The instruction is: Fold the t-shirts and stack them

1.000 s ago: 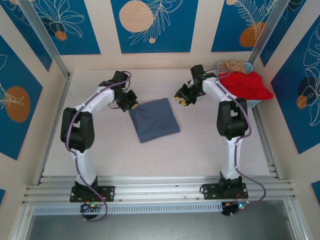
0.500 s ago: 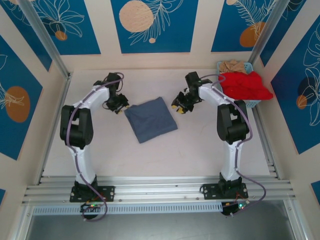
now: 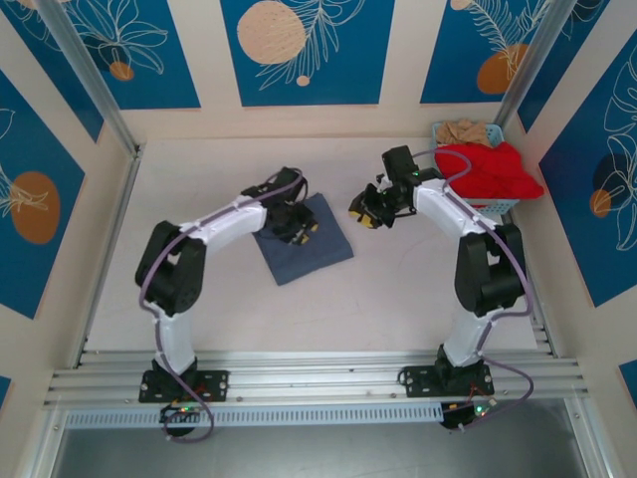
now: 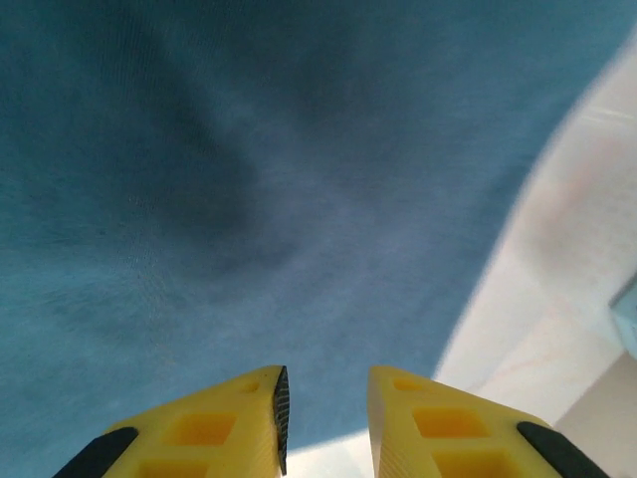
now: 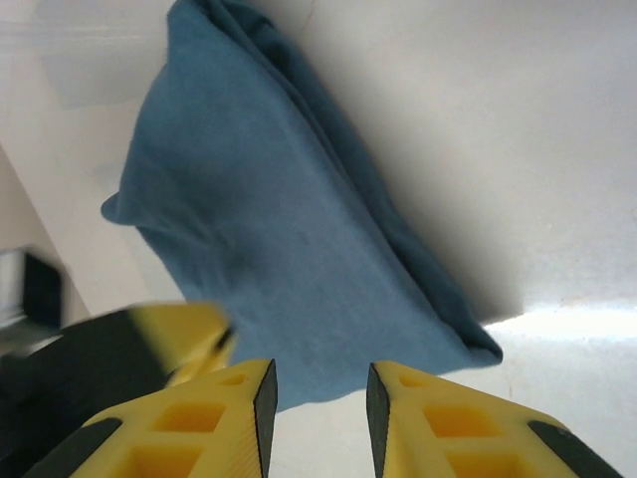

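From above: find the blue shirt (image 3: 320,247) folded near-square on the table (image 3: 398,299), turned corner-on to the arms, with no clear long axis. Find the left gripper (image 3: 296,225) directly over its middle, and the right gripper (image 3: 371,211) just off its right corner, above bare table. Note the red shirt (image 3: 488,169) and beige shirt (image 3: 463,129) heaped in the basket (image 3: 504,206) at the far right corner, well apart from the blue one. Through the left wrist: see the left gripper (image 4: 323,418) parted by a narrow gap, holding nothing, with blue cloth spread just ahead and its edge off to the right. Through the right wrist: see the right gripper (image 5: 318,418) likewise barely parted and empty, with the blue shirt (image 5: 289,249) lying ahead and to the left. Judging from this: left arm nearer for pressing or shifting the folded shirt, right arm nearer for fetching the next from the basket.
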